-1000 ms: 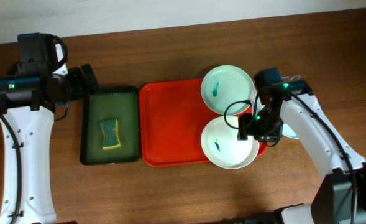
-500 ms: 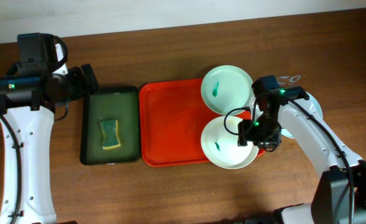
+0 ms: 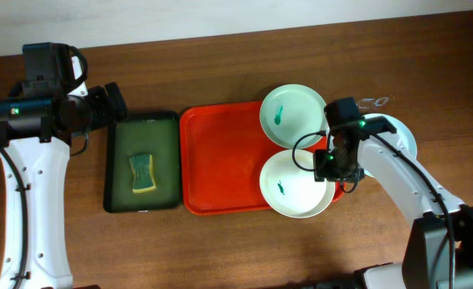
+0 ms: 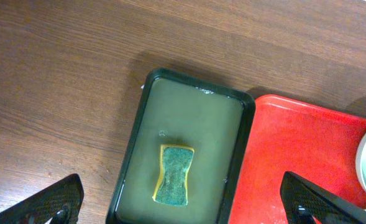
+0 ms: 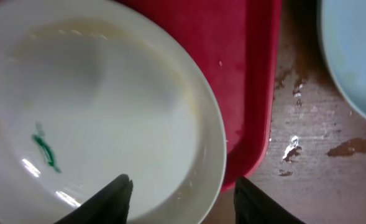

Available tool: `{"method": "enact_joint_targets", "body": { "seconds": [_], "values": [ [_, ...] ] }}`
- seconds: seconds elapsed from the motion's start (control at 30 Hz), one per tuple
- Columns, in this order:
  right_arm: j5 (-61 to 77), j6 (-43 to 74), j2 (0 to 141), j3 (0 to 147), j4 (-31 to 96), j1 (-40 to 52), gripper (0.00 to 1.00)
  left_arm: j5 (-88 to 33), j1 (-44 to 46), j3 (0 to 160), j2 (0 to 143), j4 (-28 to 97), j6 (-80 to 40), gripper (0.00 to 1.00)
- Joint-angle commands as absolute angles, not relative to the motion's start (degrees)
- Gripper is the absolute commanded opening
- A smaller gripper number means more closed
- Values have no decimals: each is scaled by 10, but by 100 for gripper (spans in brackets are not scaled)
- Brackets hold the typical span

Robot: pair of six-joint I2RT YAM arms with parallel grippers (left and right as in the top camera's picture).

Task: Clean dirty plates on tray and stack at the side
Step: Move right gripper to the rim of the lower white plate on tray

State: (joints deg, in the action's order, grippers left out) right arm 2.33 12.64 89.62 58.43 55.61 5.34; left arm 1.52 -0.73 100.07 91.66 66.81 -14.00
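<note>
the near plate sits at the 4 o'clock corner of the red tray. the far plate sits at the 1 o'clock corner. their rims meet, and each carries a small green smear. a third plate, pale blue, lies on the table just beside the tray at 3 o'clock, partly under the right arm. the right gripper hangs over the near plate's 3 o'clock rim, half open, one finger over the plate and one past its edge; whether it touches cannot be told. at 9 o'clock of the red tray, a dark green tray holds a sponge. the left gripper hovers by its 11 o'clock corner, spread wide, holding nothing.
</note>
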Motion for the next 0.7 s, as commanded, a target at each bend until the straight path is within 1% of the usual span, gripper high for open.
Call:
{"method": "enact_joint_targets", "body": {
  "seconds": [0.0, 0.07, 0.17, 0.2, 0.27, 0.3, 0.33, 0.37, 0.47, 0.6, 0.67],
  "values": [
    [7, 130, 895, 544, 515, 56, 50, 13, -5, 1001, 919, 669, -145, 99],
    [6, 130, 895, 515, 479, 56, 50, 13, -5, 1001, 919, 669, -145, 99],
    [5, 130, 895, 499, 467, 56, 45, 13, -5, 1001, 919, 669, -145, 99],
    [6, 130, 895, 498, 467, 56, 39, 13, -5, 1001, 919, 669, -145, 99],
    [10, 133, 895, 498, 469, 56, 21, 13, -5, 1001, 919, 669, -145, 99],
    [17, 150, 895, 498, 472, 56, 16, 13, -5, 1001, 919, 669, -145, 99],
    [49, 168, 895, 498, 475, 56, 9, 13, -5, 1001, 919, 669, -145, 99],
    [91, 170, 895, 498, 475, 56, 8, 13, -5, 1001, 919, 669, -145, 99],
    [157, 171, 895, 498, 468, 58, 7, 13, -5, 1001, 919, 669, -145, 99],
    [161, 228, 895, 498, 437, 85, 6, 13, -5, 1001, 919, 669, -145, 99],
    [161, 253, 895, 498, 414, 113, 6, 13, -5, 1001, 919, 669, -145, 99]
  ]
}}
